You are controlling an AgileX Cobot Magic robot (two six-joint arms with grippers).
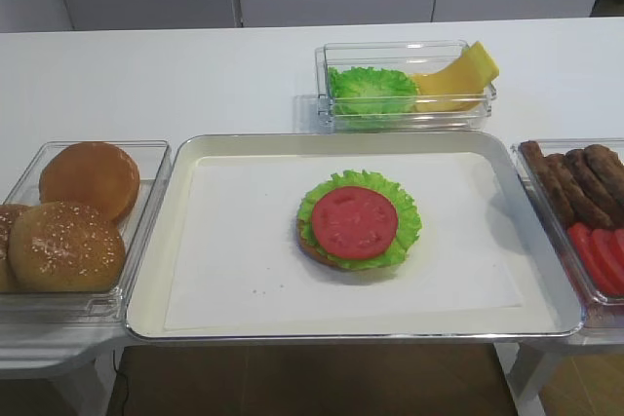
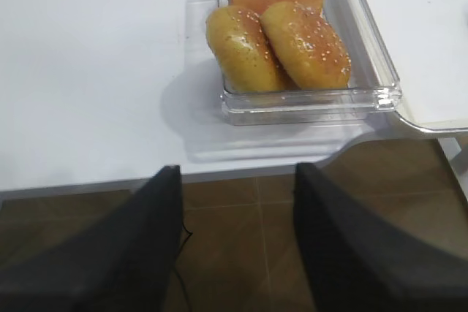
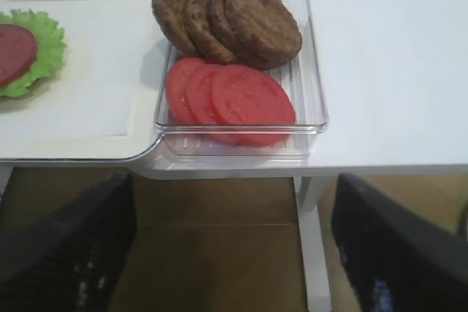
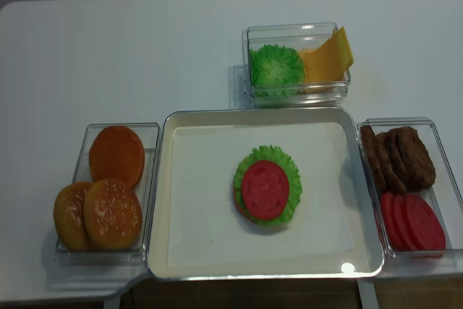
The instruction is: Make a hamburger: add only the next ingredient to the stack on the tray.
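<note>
Centrally, the tomato slice (image 1: 354, 222) is shown lying on the stack (image 1: 359, 220) at mid-frame on the tray (image 1: 175, 241). Right tool (image 3: 234, 253) and left tool (image 2: 238, 246), at lower frame, are spread, holding nothing.

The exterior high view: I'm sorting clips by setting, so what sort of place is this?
Probably a lab mock-up of a burger station: a white table, a shiny metal tray, and clear plastic containers of ingredients.

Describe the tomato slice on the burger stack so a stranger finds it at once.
Start at the metal tray in the middle of the table. On its liner sits a stack: bun base, then lettuce. The tomato slice lies alone on top, unlike the overlapping spare slices in the right-hand container.
</note>
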